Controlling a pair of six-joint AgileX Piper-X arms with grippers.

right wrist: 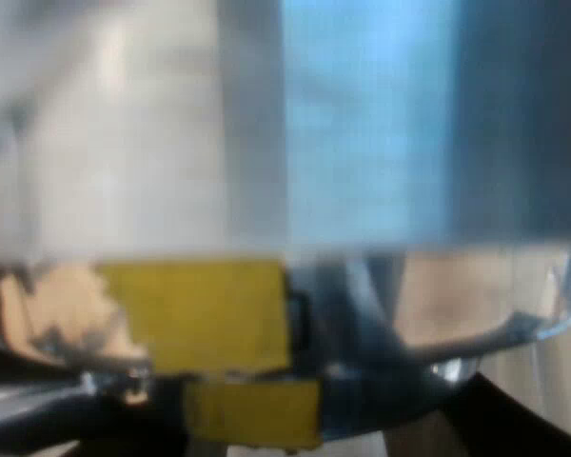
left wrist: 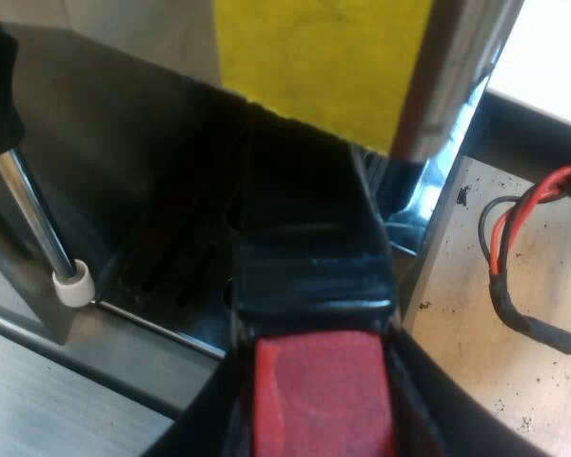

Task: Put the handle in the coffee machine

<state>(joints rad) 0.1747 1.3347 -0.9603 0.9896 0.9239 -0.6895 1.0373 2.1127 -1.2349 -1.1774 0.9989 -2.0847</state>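
At the machine's (left wrist: 133, 152) front, the left gripper (left wrist: 319, 433) has its fingers (left wrist: 205, 424) closed on the handle (left wrist: 309, 257), clamped either side of the red end (left wrist: 319, 395). The handle runs in under the yellow patch (left wrist: 314, 67); its metal head is hidden, so whether it is seated cannot be told.

The right gripper (right wrist: 295, 443) is hard up against shiny metal, and its grip cannot be told.

Risks:
- The head goes in off-angle, the lugs miss their slots, and the twist jams or skids.
- The grip is at the far end only, so a hard turn could spin the handle in the fingers.
- Letting go before it locks would drop it to the table (left wrist: 457, 333).
- The steam wand (left wrist: 33, 219) is near, so a wide swing clips it.
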